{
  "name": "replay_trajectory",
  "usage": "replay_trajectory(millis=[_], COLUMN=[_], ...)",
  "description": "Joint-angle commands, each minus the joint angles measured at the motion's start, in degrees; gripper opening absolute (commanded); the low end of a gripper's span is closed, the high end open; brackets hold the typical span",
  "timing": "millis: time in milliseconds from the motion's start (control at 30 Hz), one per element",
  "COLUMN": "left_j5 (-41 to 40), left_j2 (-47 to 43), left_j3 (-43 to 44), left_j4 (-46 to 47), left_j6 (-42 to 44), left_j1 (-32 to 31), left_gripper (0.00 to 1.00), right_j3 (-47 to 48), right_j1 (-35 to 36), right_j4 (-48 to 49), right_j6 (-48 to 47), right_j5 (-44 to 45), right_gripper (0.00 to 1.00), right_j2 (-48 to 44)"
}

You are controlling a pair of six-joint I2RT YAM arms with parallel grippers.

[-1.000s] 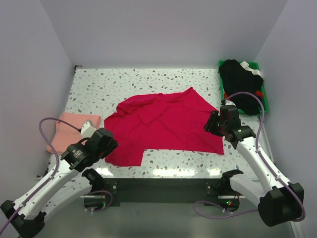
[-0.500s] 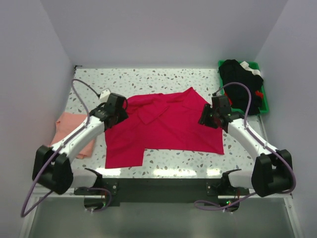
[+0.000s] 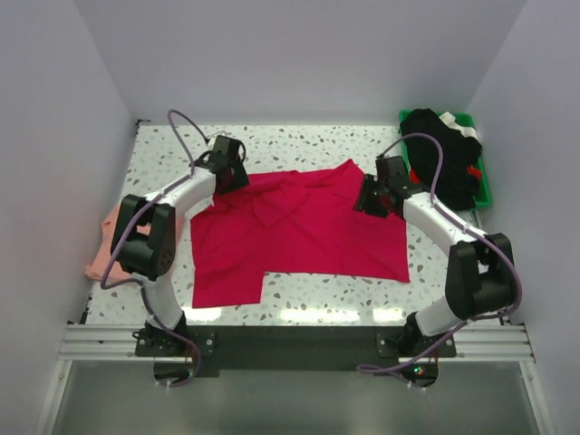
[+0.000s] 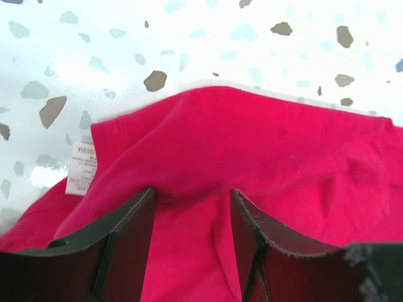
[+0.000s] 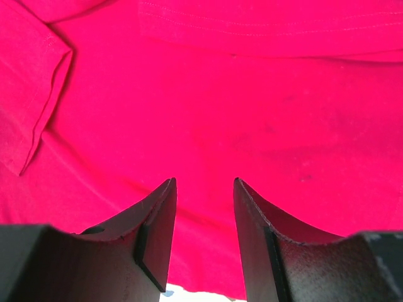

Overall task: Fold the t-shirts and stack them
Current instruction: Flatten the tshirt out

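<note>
The crimson-red t-shirt (image 3: 299, 231) lies spread and rumpled in the middle of the speckled table. My left gripper (image 3: 234, 178) is over its far left edge; in the left wrist view (image 4: 192, 200) the jaws are open with red cloth between them, beside a small white label (image 4: 82, 167). My right gripper (image 3: 367, 195) is over the shirt's right side; in the right wrist view (image 5: 204, 189) the jaws are open just above red cloth (image 5: 220, 94). The salmon-pink t-shirt (image 3: 104, 249) lies folded at the left table edge, partly hidden by the left arm.
A green plastic bin (image 3: 485, 177) with dark clothes (image 3: 439, 149) stands at the far right corner. White walls enclose the table on three sides. Bare speckled table surface (image 3: 299, 140) shows behind the red shirt.
Both arms have reached forward from the near side. The left gripper moved from beside the pink shirt to the red shirt's far left edge; the right gripper moved up along its right side.
</note>
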Motion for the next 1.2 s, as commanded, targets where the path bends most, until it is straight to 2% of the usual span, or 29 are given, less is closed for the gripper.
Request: replay_trajectory(millis=[0,100,167,267,300,400,467,667,733,800,867,967,1167], left_j5=[2.75,3.8,4.15,4.68,4.86,5.65,6.62,8.46,11.6,12.07,9.79,8.55,3.37], left_j2=[4.09,7.35,8.92,10.51,10.95,12.54,13.68,11.23,9.39,8.5,6.13,4.63,5.16], left_j3=[4.46,7.37,8.94,11.49,12.2,14.92,16.95,16.6,15.38,15.02,12.92,11.06,10.71], left_j4=[2.14,1.44,1.26,1.17,0.91,0.91,0.12,0.38,0.82,-0.4,0.02,-1.19,-5.06], left_j6=[1.88,2.23,2.23,2.93,3.02,4.07,4.69,6.09,7.23,8.11,10.13,12.77,16.9], left_j1=[1.67,2.46,2.81,3.69,3.95,5.1,6.07,6.33,6.24,5.46,4.31,2.38,-2.63], left_gripper=[0.55,0.53,0.44,0.26,0.16,0.01,0.0,0.0,0.0,0.15,0.37,0.47,0.55], right_j3=[3.72,4.52,5.22,6.71,7.59,9.0,11.11,11.64,11.64,11.11,10.06,9.09,7.42], right_j1=[0.55,0.9,0.99,1.08,1.08,1.08,1.08,1.16,1.25,1.34,1.34,1.69,1.78], right_j4=[1.85,1.67,1.84,1.67,1.76,2.2,2.46,3.43,3.34,3.43,3.86,4.39,4.75], right_j6=[-0.01,-0.01,-0.01,-0.1,-0.1,-0.19,-0.37,-0.19,-0.45,-0.54,-0.46,-0.45,-0.45], right_j5=[-0.76,-0.85,-0.85,-0.76,-0.76,-1.2,-1.73,-2.26,-2.0,-1.47,-1.55,-1.64,-1.47], right_gripper=[0.45,0.45,0.45,0.45,0.45,0.45,0.45,0.45,0.45,0.45,0.45,0.45,0.45], right_j2=[0.86,2.36,3.5,5.69,6.22,8.86,10.97,12.03,11.85,11.33,10.98,10.71,9.49])
